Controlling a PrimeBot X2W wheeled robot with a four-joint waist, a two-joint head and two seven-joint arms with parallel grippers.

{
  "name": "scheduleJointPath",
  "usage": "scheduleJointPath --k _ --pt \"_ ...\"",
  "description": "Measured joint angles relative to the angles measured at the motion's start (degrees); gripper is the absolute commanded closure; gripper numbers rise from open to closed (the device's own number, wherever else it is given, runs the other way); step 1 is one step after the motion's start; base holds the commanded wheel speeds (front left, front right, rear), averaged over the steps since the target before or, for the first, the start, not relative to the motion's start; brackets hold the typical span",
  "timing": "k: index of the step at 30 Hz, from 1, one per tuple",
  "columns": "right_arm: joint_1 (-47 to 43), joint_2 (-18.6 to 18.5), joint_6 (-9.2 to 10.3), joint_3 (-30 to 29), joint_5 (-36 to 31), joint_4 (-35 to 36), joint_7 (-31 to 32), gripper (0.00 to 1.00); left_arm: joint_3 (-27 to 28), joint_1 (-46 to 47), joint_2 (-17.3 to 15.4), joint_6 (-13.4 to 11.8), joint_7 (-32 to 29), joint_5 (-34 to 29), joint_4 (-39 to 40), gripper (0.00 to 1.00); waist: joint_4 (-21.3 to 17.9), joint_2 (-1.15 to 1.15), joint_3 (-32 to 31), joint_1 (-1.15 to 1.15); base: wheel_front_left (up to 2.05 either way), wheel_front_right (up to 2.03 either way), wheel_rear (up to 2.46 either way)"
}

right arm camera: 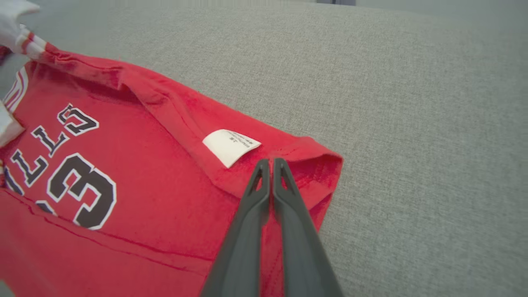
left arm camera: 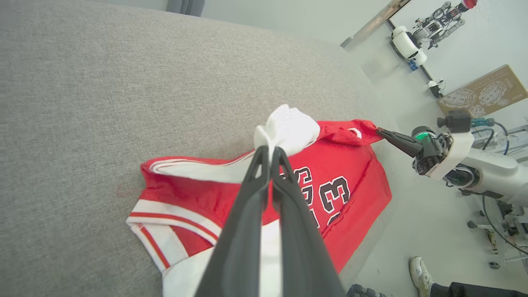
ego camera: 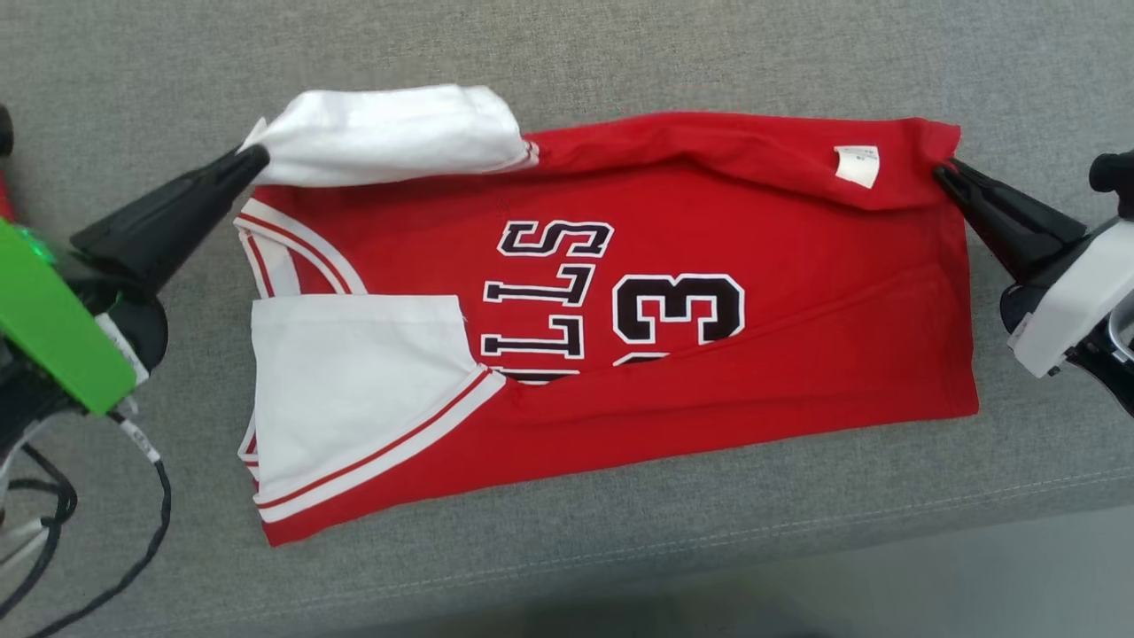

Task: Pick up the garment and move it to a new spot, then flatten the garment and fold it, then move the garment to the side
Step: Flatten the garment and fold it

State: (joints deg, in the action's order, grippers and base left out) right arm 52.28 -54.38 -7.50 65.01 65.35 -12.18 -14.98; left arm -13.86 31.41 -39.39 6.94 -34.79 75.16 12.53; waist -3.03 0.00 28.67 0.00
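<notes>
Head view: the red jersey (ego camera: 797, 310) lies across the middle of the frame on the grey fabric surface (ego camera: 620, 53). Its top edge is lifted and rolled over toward the bottom of the frame. At the upper left, the left gripper (ego camera: 252, 159) is pinched tight on the white sleeve (ego camera: 390, 133). At the upper right, the right gripper (ego camera: 946, 173) is pinched tight on the red corner beside the white label (ego camera: 857, 166). The step in hand looks like the lengthwise fold, carrying the top edge in over the middle.

Left wrist view: the left gripper (left arm camera: 270, 152) has its fingers pressed together in mid frame, with sleeve cloth bunched at the tips. The right gripper (left arm camera: 381, 132) holds the far corner at the right. The bunched sleeve will likely land crumpled unless the cloth is kept taut between the two holds.

Right wrist view: the right gripper (right arm camera: 271, 163) is closed on the doubled hem just right of the label (right arm camera: 231, 146). To fold well, both grippers should travel at the same height and pace. They should bring the raised edge over the middle of the jersey, then set it down before letting go.
</notes>
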Motion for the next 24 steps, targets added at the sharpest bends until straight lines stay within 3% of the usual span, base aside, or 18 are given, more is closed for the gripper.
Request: scheduleJointPath --k 10,17,24 --pt "-7.93 -1.42 0.00 -5.76 1.10 2.57 0.00 1.00 2.72 -16.05 0.89 -0.66 6.42 1.55 6.13 1.00 0.89 0.00 -1.70 0.00 0.00 0.00 0.00" --pt "-11.82 -0.74 0.00 -11.40 1.89 3.22 -0.01 1.00 3.05 -19.50 2.53 -0.38 9.51 2.10 4.11 1.00 1.44 0.00 -2.32 0.00 0.00 0.00 0.00" --pt "-15.30 -0.58 0.00 -12.40 2.42 3.93 -0.01 1.00 2.71 -21.45 3.71 0.00 10.62 3.32 3.45 1.00 1.41 0.00 -2.95 0.00 0.00 0.00 0.00"
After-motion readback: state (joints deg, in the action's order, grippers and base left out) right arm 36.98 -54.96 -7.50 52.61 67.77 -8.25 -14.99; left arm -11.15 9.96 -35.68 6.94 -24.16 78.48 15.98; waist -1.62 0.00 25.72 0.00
